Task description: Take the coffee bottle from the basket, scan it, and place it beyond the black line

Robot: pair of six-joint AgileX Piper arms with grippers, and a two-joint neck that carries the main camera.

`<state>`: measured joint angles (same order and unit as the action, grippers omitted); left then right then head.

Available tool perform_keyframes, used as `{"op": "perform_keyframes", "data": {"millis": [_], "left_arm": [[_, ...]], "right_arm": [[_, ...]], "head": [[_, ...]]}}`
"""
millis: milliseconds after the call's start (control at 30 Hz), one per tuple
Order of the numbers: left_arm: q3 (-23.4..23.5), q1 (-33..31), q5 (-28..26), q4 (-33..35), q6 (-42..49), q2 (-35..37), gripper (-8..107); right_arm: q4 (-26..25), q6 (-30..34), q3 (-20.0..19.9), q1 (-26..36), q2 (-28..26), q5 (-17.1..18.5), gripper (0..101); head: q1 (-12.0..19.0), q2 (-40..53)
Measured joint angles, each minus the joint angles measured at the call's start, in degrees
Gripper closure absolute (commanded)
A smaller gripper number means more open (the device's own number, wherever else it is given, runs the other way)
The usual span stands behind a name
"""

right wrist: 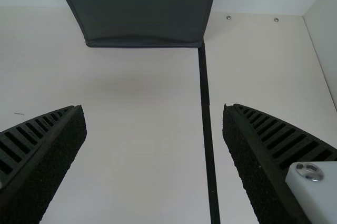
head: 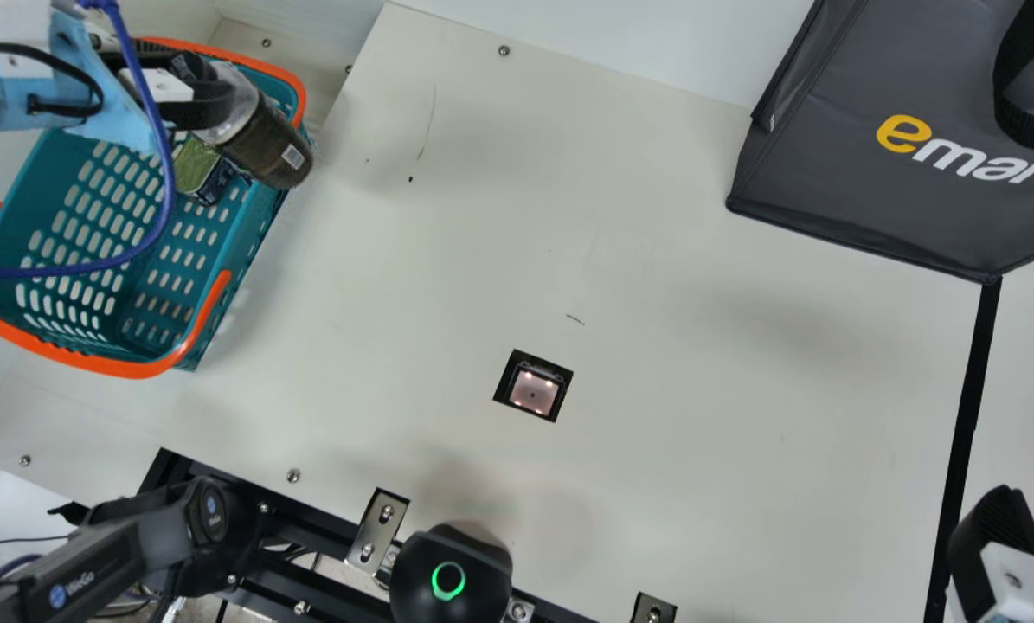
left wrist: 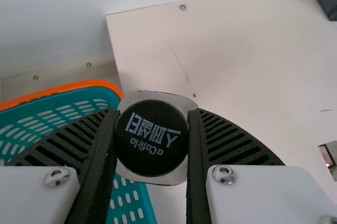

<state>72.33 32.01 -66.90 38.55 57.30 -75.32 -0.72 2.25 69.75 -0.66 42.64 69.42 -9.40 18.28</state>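
Over basket (head: 140, 369) edge, L claw (head: 205, 85) has coffee bottle (head: 253, 138) clamped nr cap (left wrist: 151, 138).
Bottle's long axis runs on from L claw, base out & slanting twd scanner (head: 533, 392); white patch (head: 292, 157) nr base, prob. the code, faces up, so next move likely needs a swing R + a turn down. L arm nearer. R claw (right wrist: 155, 124) spread wide, empty, by black line (head: 965, 415), well apart from bottle.

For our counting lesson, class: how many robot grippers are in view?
2. The left gripper holds the coffee bottle at the edge of the teal basket; the right gripper is open, near the black line.
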Motion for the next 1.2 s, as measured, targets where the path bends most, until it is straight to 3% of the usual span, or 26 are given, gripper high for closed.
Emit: {"op": "perform_keyframes", "data": {"millis": [1200], "left_arm": [[-9.5,-22.8,10.3,-2.6,-8.1,8.3,89]], "right_arm": [[0.0,0.0,0.0,0.0,0.0,0.0,10]], "head": [[0.0,0.0]]}}
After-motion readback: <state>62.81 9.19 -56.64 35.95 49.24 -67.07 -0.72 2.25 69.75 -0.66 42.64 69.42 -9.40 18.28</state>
